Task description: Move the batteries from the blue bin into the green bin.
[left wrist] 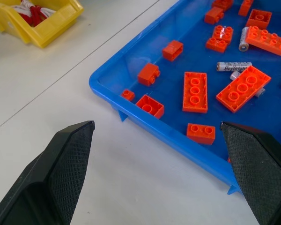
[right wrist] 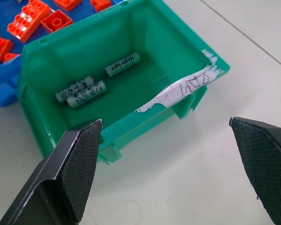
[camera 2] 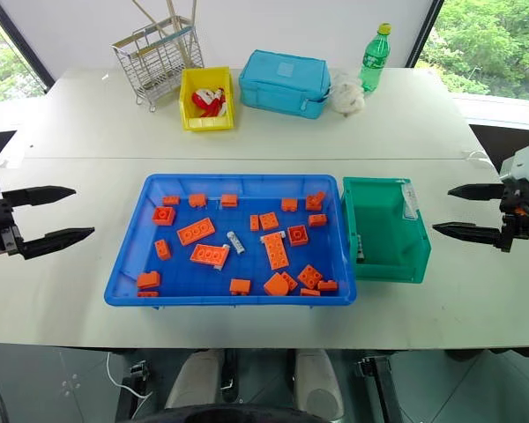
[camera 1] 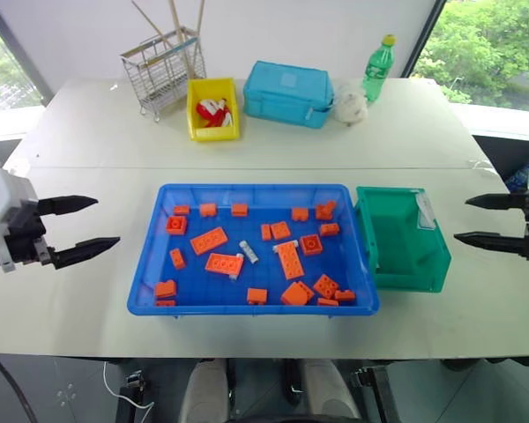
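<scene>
I see a wide, pale off-white surface made of joined tabletops, backed by a plain white wall. Daylit windows with green foliage flank both corners.

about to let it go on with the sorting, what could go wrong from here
1. The batteries left in the blue bin lie tight against orange bricks, so a grasp may catch a brick too.
2. The green bin sits touching the blue bin's side; a reach by the open right gripper could nudge it.
3. The left gripper is also open, over the table's left part.
</scene>
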`<action>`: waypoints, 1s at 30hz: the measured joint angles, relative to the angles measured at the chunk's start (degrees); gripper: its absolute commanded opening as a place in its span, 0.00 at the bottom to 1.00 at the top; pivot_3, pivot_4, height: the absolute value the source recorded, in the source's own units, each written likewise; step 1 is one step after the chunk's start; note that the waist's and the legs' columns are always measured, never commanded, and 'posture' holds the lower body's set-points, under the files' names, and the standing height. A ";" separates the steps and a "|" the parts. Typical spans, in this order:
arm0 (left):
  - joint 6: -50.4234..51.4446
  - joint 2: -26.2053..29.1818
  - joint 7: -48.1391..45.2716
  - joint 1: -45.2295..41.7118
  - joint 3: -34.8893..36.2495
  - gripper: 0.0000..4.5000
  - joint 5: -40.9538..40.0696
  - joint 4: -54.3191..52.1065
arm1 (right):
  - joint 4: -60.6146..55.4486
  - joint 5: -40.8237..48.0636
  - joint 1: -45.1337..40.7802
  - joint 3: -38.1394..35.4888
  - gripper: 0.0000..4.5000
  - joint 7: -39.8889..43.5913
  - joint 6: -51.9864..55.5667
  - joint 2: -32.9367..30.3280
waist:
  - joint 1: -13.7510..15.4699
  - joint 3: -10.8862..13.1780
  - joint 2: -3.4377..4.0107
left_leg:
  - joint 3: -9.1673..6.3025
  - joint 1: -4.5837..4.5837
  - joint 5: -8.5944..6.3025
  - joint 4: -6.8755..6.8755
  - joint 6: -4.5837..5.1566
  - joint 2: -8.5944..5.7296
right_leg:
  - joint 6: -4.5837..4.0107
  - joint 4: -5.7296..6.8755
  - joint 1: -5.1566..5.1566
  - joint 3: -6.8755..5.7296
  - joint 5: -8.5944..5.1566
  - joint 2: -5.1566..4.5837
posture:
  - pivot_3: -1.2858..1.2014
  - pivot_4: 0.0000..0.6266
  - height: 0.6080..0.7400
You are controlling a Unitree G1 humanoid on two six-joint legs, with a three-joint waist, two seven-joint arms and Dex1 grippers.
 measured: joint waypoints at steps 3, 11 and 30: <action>0.10 -0.03 0.67 -0.06 0.00 1.00 0.01 -0.48 | 0.90 -0.19 -0.68 0.12 1.00 -0.05 -0.57 0.59 | -0.02 0.00 0.00 | 0.00 0.00 0.00 0.00 0.00 0.00 | 0.00 0.00 0.00 0.00 0.00 0.00 | 0.52 0.24 0.97; 1.82 -0.05 1.55 -0.10 -0.01 1.00 -1.01 -0.86 | 1.65 -0.57 -0.78 0.13 1.00 -0.24 0.03 1.69 | 0.00 0.00 0.01 | 0.01 0.00 0.00 0.02 0.00 0.00 | 0.01 0.05 0.00 0.01 0.01 0.00 | 0.52 0.24 0.97; 9.87 0.23 -2.11 2.84 0.04 1.00 -8.94 -15.54 | -27.63 -2.17 -16.66 13.52 1.00 -11.74 19.60 9.21 | -0.24 0.05 0.10 | -0.02 -0.02 0.02 0.10 -0.03 0.02 | 0.00 0.65 -0.34 0.13 -0.01 0.09 | 0.52 0.24 0.97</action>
